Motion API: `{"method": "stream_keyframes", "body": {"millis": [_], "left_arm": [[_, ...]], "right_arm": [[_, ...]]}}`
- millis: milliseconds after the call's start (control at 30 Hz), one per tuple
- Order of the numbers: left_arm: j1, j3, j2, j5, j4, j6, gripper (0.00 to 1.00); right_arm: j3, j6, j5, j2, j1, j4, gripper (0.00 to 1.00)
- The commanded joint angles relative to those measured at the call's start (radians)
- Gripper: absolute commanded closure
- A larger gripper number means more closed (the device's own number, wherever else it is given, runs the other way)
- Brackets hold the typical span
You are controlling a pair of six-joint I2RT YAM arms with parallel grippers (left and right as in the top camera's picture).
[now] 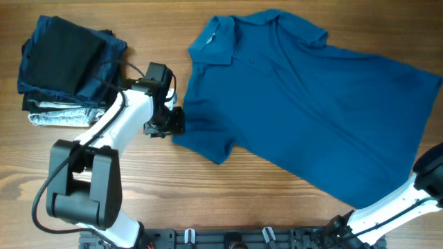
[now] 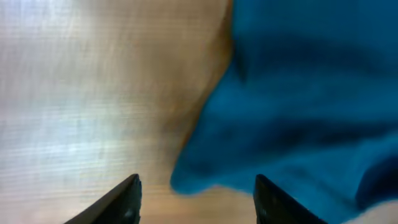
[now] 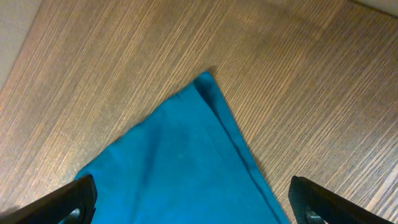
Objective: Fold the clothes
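We have the blue polo shirt (image 1: 311, 97) spread out flat on the tabletop (image 1: 277, 207), collar (image 1: 214, 41) up towards the far left, hem running off to the right. It is open and unfolded, so by our reckoning the folding is only starting.

Out at the near sleeve (image 1: 208, 135), the left tool (image 2: 196, 186) sits low at the cloth's edge. Its jaws stand apart, a rounded lobe of sleeve lies in the gap between them, and nothing is pinched. Over on the other side, the right tool (image 3: 199, 208) hangs with its jaws spread wide above the hem corner (image 3: 205, 81), holding nothing either.

To do this step well, we want the left tool to bite only the sleeve edge, deep enough that the soft knit doesn't slip out. It should then lift just clear of the tabletop and draw the sleeve outward, away from the chest, to straighten it. Dragging low would likely bunch the body of the shirt.

Beyond the left arm, a stack of dark folded garments (image 1: 62, 69) sits well apart and should be left alone.
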Motion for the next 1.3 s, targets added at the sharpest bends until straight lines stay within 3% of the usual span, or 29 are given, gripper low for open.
{"method": "stream_keyframes", "body": {"millis": [0, 67, 200, 233, 267, 333, 367, 500, 767, 800, 833, 967, 1000, 1067, 1167, 1200, 1233, 1267], "left_arm": [[-0.018, -0.054, 0.027, 0.016, 0.087, 0.043, 0.41], [-0.019, -0.081, 0.046, 0.016, 0.122, 0.042, 0.42], [-0.019, -0.109, 0.061, 0.015, 0.144, 0.042, 0.55], [-0.020, -0.117, 0.061, 0.016, 0.145, 0.042, 0.64], [-0.019, -0.130, 0.061, 0.015, 0.145, 0.042, 0.80], [-0.019, -0.137, 0.061, 0.011, 0.119, 0.041, 0.95], [-0.019, -0.137, 0.061, 0.011, 0.093, 0.039, 0.96], [-0.019, -0.138, 0.061, -0.168, -0.036, -0.197, 0.96], [-0.019, -0.166, 0.061, -0.182, -0.154, -0.311, 0.96], [-0.019, -0.187, 0.061, -0.179, -0.158, -0.330, 0.95], [-0.019, -0.205, 0.061, -0.162, -0.167, -0.335, 0.87], [-0.019, -0.222, 0.045, -0.111, -0.234, -0.335, 0.86], [-0.019, -0.215, 0.023, -0.111, -0.245, -0.335, 0.81], [-0.019, -0.160, -0.032, -0.117, -0.293, -0.335, 0.59], [-0.019, 0.009, -0.116, -0.192, -0.390, -0.333, 0.46], [-0.019, 0.087, -0.137, -0.216, -0.396, -0.310, 0.38], [-0.019, 0.167, -0.151, -0.216, -0.351, -0.249, 0.24], [-0.020, 0.225, -0.153, -0.215, -0.282, -0.203, 0.22]], "right_arm": [[0.011, -0.006, -0.012, 0.002, 0.000, 0.004, 0.00], [0.011, -0.006, -0.012, 0.002, 0.000, 0.004, 0.00], [0.011, -0.006, -0.012, 0.002, 0.000, 0.004, 0.00], [0.011, -0.006, -0.012, 0.002, 0.000, 0.004, 0.00], [0.011, -0.006, -0.012, 0.002, 0.000, 0.004, 0.00], [0.011, -0.006, -0.012, 0.002, 0.000, 0.004, 0.00], [0.011, -0.006, -0.012, 0.002, 0.000, 0.004, 0.00], [0.011, -0.006, -0.012, 0.002, 0.000, 0.004, 0.00], [0.011, -0.006, -0.012, 0.002, 0.000, 0.004, 0.00], [0.011, -0.006, -0.012, 0.002, 0.000, 0.004, 0.00], [0.011, -0.006, -0.012, 0.002, 0.000, 0.004, 0.00], [0.011, -0.006, -0.012, 0.002, 0.000, 0.004, 0.00], [0.011, -0.006, -0.012, 0.002, 0.000, 0.004, 0.00], [0.011, -0.006, -0.012, 0.002, 0.000, 0.004, 0.00], [0.011, -0.006, -0.012, 0.002, 0.000, 0.004, 0.00], [0.011, -0.006, -0.012, 0.002, 0.000, 0.004, 0.00], [0.011, -0.006, -0.012, 0.002, 0.000, 0.004, 0.00], [0.011, -0.006, -0.012, 0.002, 0.000, 0.004, 0.00]]}}
